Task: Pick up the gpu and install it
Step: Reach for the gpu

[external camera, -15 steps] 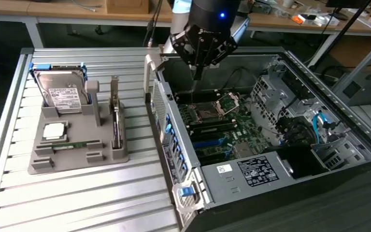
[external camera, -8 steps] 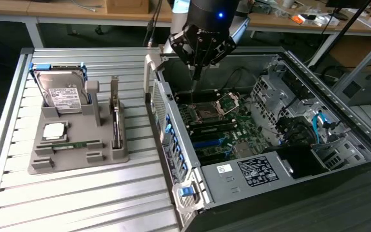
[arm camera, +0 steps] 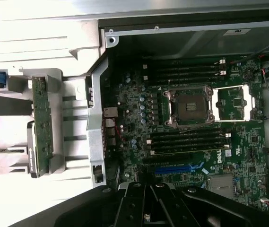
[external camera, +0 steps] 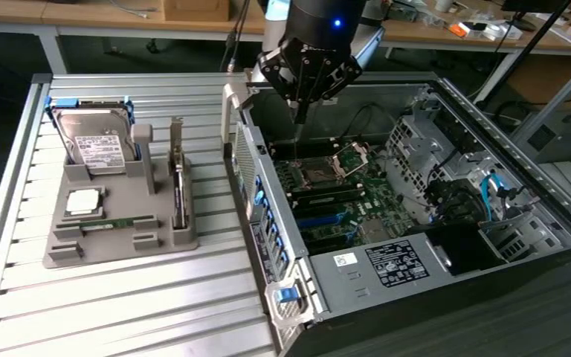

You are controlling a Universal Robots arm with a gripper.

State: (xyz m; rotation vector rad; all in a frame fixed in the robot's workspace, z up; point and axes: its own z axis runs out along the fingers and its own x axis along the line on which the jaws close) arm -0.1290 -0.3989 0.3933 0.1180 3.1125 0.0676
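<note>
The gpu (external camera: 178,178) stands on edge in a slot of the grey holder (external camera: 117,249), a thin dark card with a silver bracket at its far end. In the wrist view the gpu (arm camera: 41,120) appears as a narrow green board edge with a dark cooler on one face. My gripper (external camera: 300,115) hangs over the open computer case (external camera: 415,245), to the exterior view's right of the gpu and well apart from it. Its fingers are shut with nothing between them. The gripper (arm camera: 148,208) is over the motherboard (arm camera: 191,123), close to the blue card slot (arm camera: 179,168).
The holder also carries a silver hard drive (external camera: 97,145), a processor chip (external camera: 82,201) and a green memory stick (external camera: 107,222). The case's raised side wall (external camera: 250,186) stands between holder and motherboard. Cables and drive cages (external camera: 444,171) fill the case's far side.
</note>
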